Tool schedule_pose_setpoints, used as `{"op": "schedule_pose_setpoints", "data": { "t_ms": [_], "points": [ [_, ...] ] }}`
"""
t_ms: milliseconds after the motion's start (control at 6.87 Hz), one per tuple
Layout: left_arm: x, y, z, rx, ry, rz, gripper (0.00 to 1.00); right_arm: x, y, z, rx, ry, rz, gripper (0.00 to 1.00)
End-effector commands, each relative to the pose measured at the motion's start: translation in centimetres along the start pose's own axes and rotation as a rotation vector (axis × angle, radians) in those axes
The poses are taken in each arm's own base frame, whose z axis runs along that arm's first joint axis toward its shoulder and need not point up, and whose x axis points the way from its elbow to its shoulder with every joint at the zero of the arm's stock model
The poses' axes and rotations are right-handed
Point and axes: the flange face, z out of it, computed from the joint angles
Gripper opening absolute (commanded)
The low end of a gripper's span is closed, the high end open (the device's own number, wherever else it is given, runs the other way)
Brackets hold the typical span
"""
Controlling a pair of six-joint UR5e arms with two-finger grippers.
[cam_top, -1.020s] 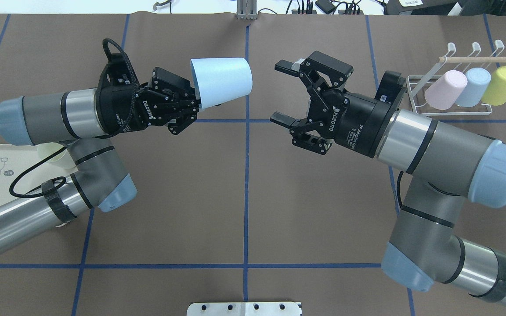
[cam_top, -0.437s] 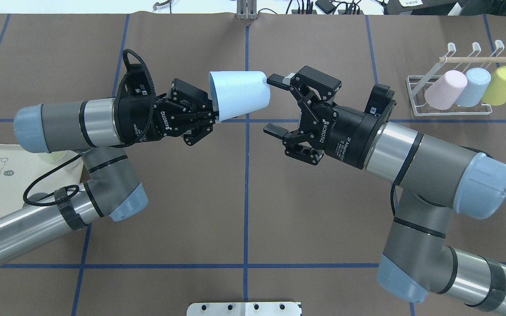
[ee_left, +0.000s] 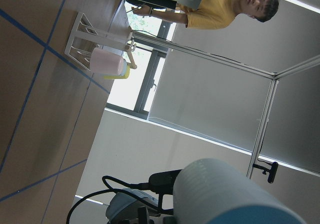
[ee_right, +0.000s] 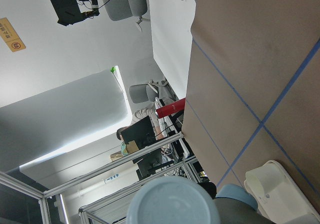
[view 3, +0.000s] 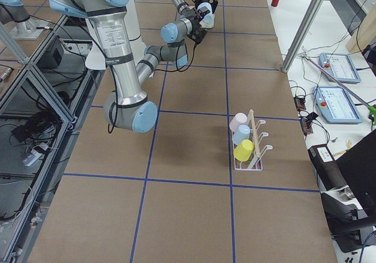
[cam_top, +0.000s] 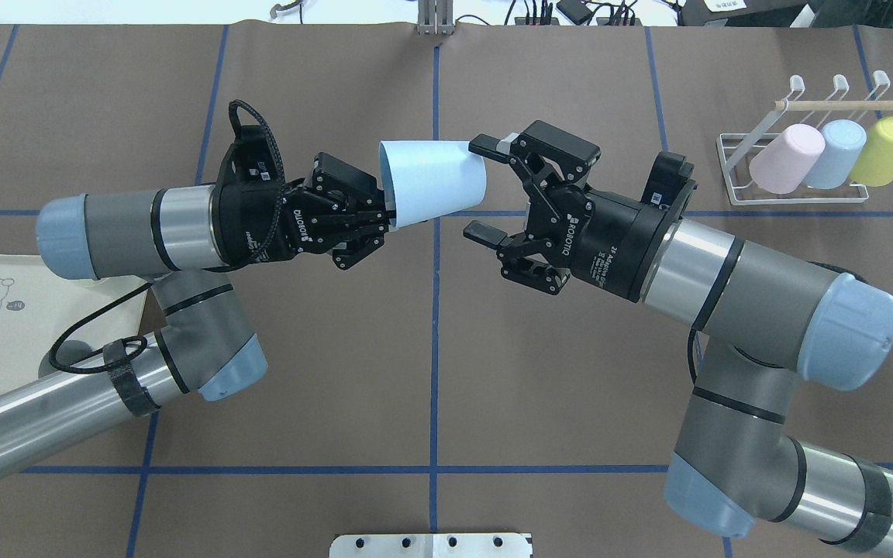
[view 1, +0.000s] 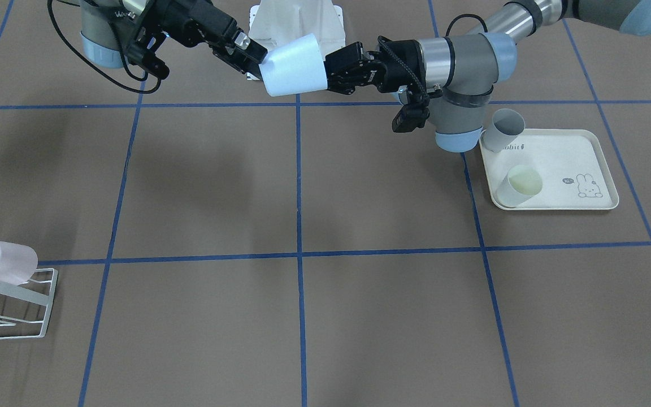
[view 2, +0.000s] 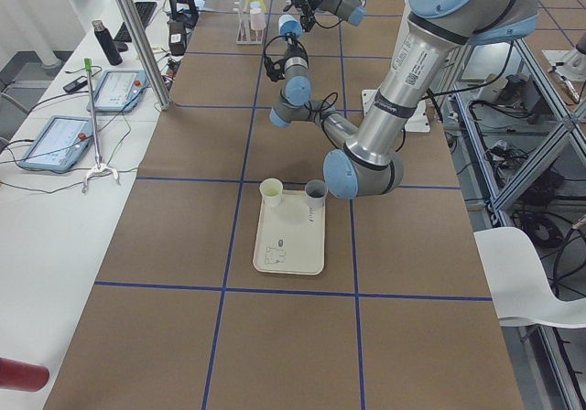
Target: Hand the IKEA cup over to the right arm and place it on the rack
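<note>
The IKEA cup [cam_top: 431, 182] is light blue and lies on its side in the air over the table's middle. My left gripper [cam_top: 390, 217] is shut on its rim. My right gripper [cam_top: 483, 188] is open, its two fingers standing on either side of the cup's closed base, the far finger [cam_top: 485, 145] right at the cup's edge. In the front-facing view the cup [view 1: 294, 72] hangs between the two grippers. The right wrist view shows the cup's base [ee_right: 172, 201] close up. The white wire rack [cam_top: 733, 167] stands at the far right.
The rack carries a pink cup [cam_top: 786, 157], a blue cup [cam_top: 842, 153] and a yellow cup [cam_top: 886, 149]. A cream tray [view 1: 563, 164] under the left arm holds a grey cup [view 1: 506, 131] and a cream cup [view 1: 520, 186]. A person shows in the left wrist view.
Both arms moved toward each other. The left gripper carried the cup right and nearer, and its base now sits between the right gripper's open fingers.
</note>
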Motion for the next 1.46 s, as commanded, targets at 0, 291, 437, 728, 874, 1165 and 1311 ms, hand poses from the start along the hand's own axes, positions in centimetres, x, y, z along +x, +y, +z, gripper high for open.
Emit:
{"op": "schedule_pose_setpoints", "data": {
  "t_ms": [0, 291, 437, 728, 874, 1165, 1311],
  "points": [
    [-0.18, 0.26, 0.24, -0.005, 0.000, -0.004, 0.00, 0.03, -0.09, 0.02, 0.001, -0.001, -0.002, 1.00],
    [-0.04, 0.52, 0.52, -0.012, 0.005, -0.004, 0.00, 0.12, -0.16, 0.05, 0.001, -0.001, -0.002, 1.00],
    [-0.03, 0.53, 0.52, -0.012, 0.005, -0.004, 0.00, 0.11, -0.18, 0.05, 0.002, -0.002, -0.002, 0.99],
    [0.02, 0.55, 0.59, -0.013, 0.006, -0.003, 0.00, 0.17, -0.22, 0.09, 0.003, -0.001, -0.003, 0.99],
    [0.02, 0.55, 0.59, -0.013, 0.006, -0.003, 0.00, 0.16, -0.21, 0.07, 0.002, -0.002, -0.002, 0.99],
    [-0.16, 0.70, 0.70, -0.015, 0.005, -0.006, 0.00, 0.16, -0.21, 0.07, 0.002, -0.002, -0.002, 0.99],
    [-0.28, 0.80, 0.77, -0.017, 0.005, -0.009, 0.00, 0.17, -0.20, 0.07, 0.001, -0.001, -0.002, 0.98]
  ]
}}
